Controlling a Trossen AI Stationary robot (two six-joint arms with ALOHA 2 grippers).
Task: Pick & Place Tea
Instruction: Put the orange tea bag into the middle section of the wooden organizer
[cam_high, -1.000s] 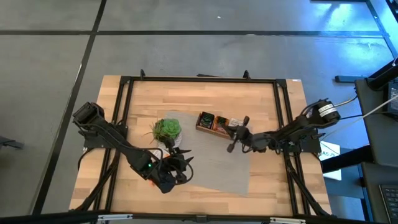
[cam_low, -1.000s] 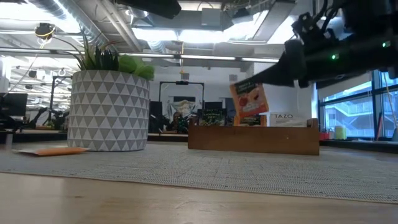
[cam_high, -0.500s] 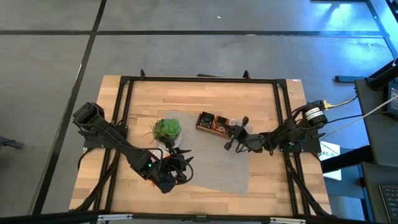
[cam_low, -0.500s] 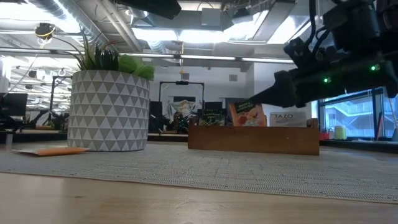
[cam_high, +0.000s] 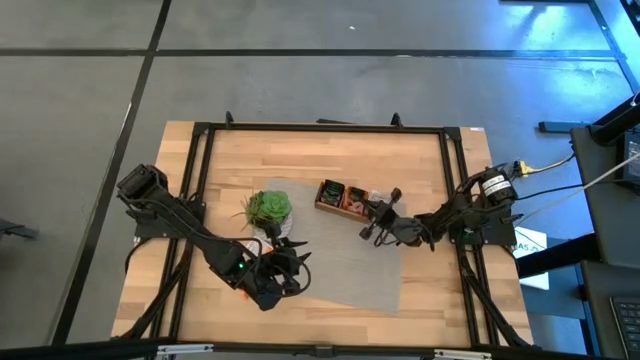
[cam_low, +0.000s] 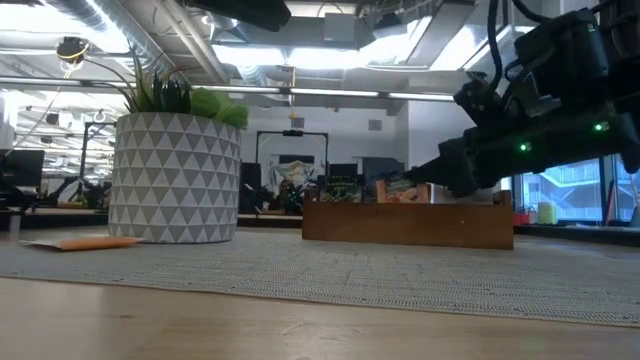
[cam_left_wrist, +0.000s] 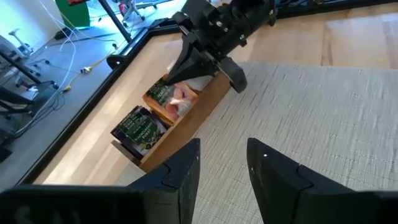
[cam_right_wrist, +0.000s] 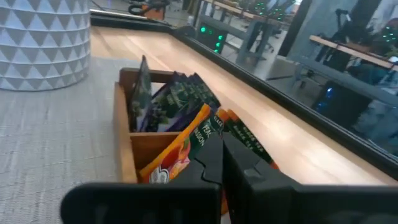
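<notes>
Tea sachet, orange-red, sits clamped between your right gripper fingers, lowered into the wooden box's middle compartment so it stands filed with its own kind. Your left gripper waits spread apart at seven o'clock (beside the potted plant).

right claw lowered | orange sachet now inside box

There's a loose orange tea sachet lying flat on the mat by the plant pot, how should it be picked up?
The orange sachet lies flat on the mat beside the plant pot. Probably come straight down and pinch one thin edge on the side away from the pot; flat faces offer no grip.
</notes>
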